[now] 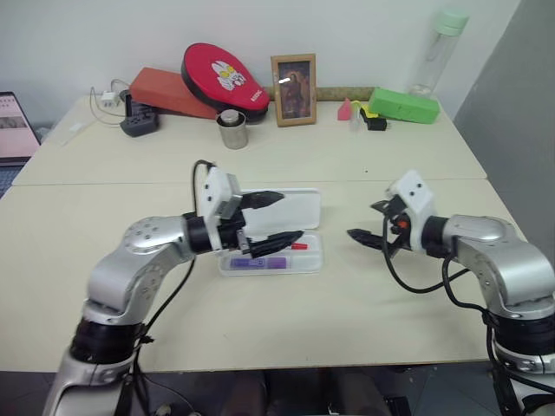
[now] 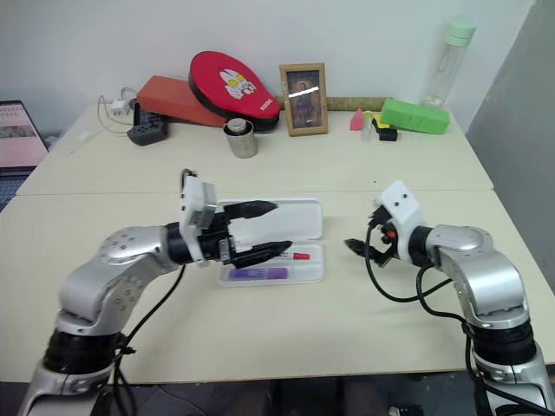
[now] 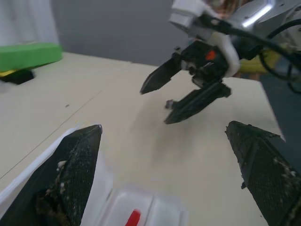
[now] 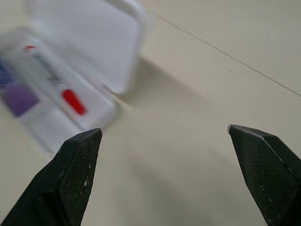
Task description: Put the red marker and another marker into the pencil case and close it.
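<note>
Both end effectors, left point(image 1: 270, 218) and right point(image 1: 371, 223), jaws apart, bare table point(image 1: 347, 295) between, pencil case point(image 1: 308, 260) lid up.

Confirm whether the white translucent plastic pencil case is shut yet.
Open. The white translucent plastic pencil case has its lid laid back flat, both markers visible inside.
</note>
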